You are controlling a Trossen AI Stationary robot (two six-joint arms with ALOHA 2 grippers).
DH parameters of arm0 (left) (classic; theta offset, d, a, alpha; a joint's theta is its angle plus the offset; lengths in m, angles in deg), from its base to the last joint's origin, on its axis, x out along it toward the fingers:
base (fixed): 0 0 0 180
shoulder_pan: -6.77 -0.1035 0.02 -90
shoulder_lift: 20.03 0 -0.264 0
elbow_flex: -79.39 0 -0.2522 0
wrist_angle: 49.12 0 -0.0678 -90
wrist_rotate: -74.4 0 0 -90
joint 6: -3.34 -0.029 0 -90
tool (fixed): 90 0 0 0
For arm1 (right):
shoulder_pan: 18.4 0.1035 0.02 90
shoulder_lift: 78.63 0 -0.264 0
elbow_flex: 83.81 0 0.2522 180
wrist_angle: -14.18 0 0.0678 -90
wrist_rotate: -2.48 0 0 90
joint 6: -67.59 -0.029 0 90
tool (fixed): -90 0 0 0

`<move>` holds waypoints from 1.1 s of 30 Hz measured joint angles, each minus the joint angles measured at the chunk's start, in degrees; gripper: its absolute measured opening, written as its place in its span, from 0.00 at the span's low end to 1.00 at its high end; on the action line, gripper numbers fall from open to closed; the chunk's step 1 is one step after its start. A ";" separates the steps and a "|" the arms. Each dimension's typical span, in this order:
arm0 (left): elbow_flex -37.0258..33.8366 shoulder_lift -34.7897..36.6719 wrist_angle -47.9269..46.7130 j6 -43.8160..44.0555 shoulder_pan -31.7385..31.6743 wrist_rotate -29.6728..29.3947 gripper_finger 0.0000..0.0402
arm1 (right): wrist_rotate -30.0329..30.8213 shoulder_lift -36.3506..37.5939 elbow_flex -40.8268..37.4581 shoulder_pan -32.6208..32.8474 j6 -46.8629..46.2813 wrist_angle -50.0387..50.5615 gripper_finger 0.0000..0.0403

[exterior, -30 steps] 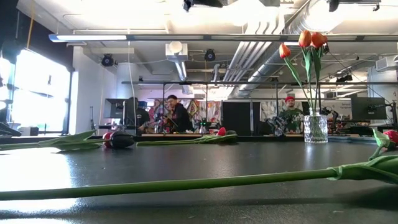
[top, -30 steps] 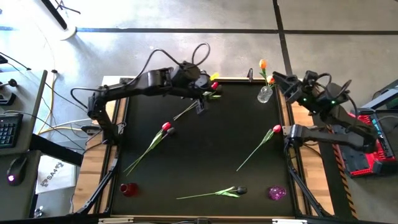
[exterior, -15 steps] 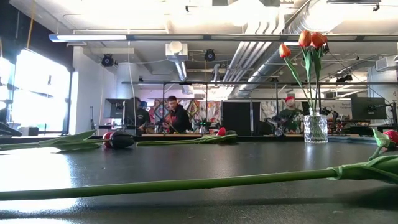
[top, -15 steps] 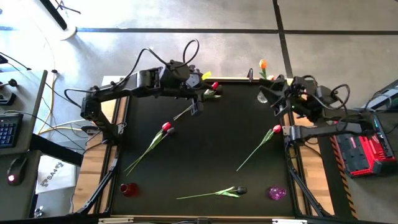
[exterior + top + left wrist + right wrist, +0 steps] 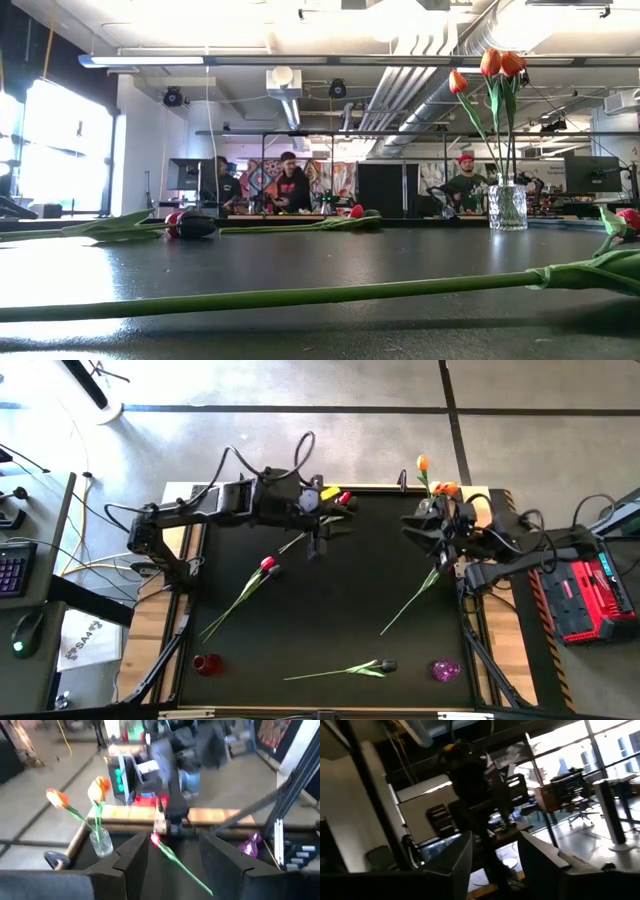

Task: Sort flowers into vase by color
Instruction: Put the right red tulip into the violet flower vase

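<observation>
Several tulips lie flat on the black table (image 5: 330,610). One red tulip (image 5: 268,564) is at mid-left. Another red tulip (image 5: 345,498) lies at the far edge, its stem (image 5: 293,543) running beneath my left gripper. A dark tulip (image 5: 385,665) lies near the front. A fourth tulip's stem (image 5: 405,605) shows at the right, its head (image 5: 155,839) under my right arm. Orange tulips (image 5: 490,62) stand in a clear vase (image 5: 507,207). My left gripper (image 5: 318,538) is open and empty above the table. My right gripper (image 5: 425,528) is open and empty beside the clear vase.
A small red vase (image 5: 207,664) stands at the near left corner and a purple vase (image 5: 445,670) at the near right corner. The table's wooden border (image 5: 480,620) runs along both sides. People show in the room beyond the table in the low view (image 5: 290,185).
My right gripper has swung from outside the table's far right corner toward the table's left and near edge, and now stands over the table, in front of the clear vase. My left arm has stayed about where it was. The flowers have stayed where they were.
</observation>
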 joint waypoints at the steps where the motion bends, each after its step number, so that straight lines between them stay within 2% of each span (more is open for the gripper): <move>1: 0.00 0.46 1.83 -0.60 -0.01 -0.01 0.41 | -0.02 -0.87 1.21 1.15 0.25 0.10 0.34; 4: 0.08 2.96 5.76 -2.76 -0.81 0.02 0.41 | 0.52 -4.46 6.32 3.11 0.70 5.21 0.28; 7: 0.24 4.63 6.11 -3.31 -2.42 0.04 0.41 | 4.43 -9.03 13.33 3.27 -6.76 18.16 0.24; 9: 0.24 4.94 3.77 -2.84 -3.59 -0.05 0.41 | 8.65 -12.19 18.44 2.81 -17.98 30.28 0.22; 11: 0.14 5.10 -0.67 -2.12 -4.56 -0.19 0.41 | 9.64 -15.11 23.22 2.09 -32.47 44.05 0.20; 14: -0.07 5.19 -6.19 -1.97 -5.21 -0.54 0.41 | 6.79 -19.33 27.91 2.05 -50.97 61.28 0.19; 17: -4.57 5.59 -4.59 -2.02 -5.30 -0.66 0.41 | 2.54 -23.62 28.63 3.73 -63.49 70.95 0.19; 21: -13.72 5.84 0.73 -2.63 -5.30 1.42 0.41 | -2.25 -28.54 25.09 6.39 -76.78 76.68 0.19; 24: -20.95 5.92 7.76 -0.36 -5.30 7.40 0.41 | -7.30 -32.11 20.78 7.88 -87.00 78.09 0.19; 27: -26.92 5.88 14.36 1.81 -5.27 12.39 0.41 | -8.86 -34.63 17.25 9.43 -95.38 78.03 0.19; 33: -31.92 5.90 18.26 2.08 -6.21 14.48 0.41 | -10.55 -37.73 9.85 10.07 -109.02 79.03 0.20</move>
